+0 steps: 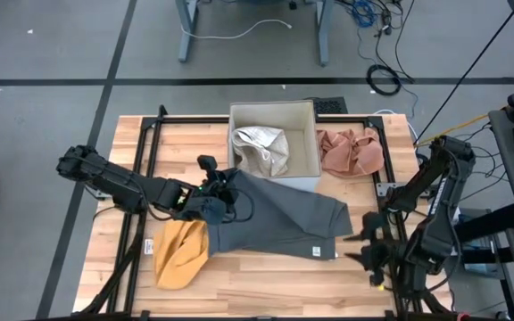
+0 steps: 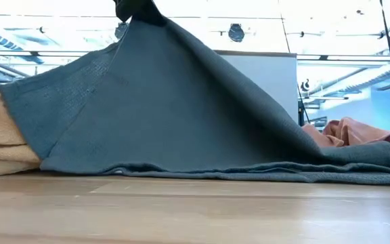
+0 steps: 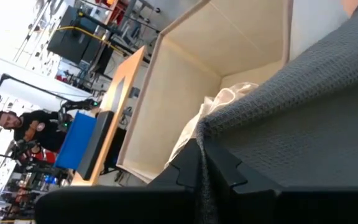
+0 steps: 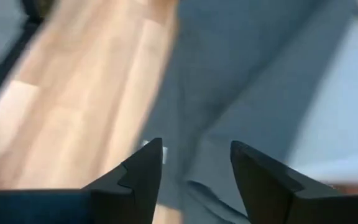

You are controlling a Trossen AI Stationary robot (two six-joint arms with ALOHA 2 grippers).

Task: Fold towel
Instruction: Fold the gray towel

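Note:
A grey towel (image 1: 279,218) lies mid-table, its far-left part drawn up into a peak (image 2: 141,20). My left gripper (image 1: 227,185) is shut on that peak, just in front of the white box (image 1: 275,116). The towel's near edge (image 2: 202,169) and right part rest on the wood, and its left side lies against a yellow towel (image 1: 181,252). My right gripper (image 4: 194,165) hovers open over the towel's near-right corner (image 1: 328,250), by a small white label (image 4: 148,144), touching nothing. My left gripper pinches the grey towel's raised edge (image 3: 201,155) between its two fingers, coming nearly level from the table's left. One layer or several, I cannot tell. The cloth slopes down from the fingers like a tent, drawn fairly taut, with its lower part on the table.
The white box holds a crumpled white cloth (image 1: 261,150). A pink cloth (image 1: 351,152) lies to the box's right at the far edge. Black frame rails (image 1: 145,152) run along the table's left and right sides. Bare wood (image 1: 266,285) shows along the near edge.

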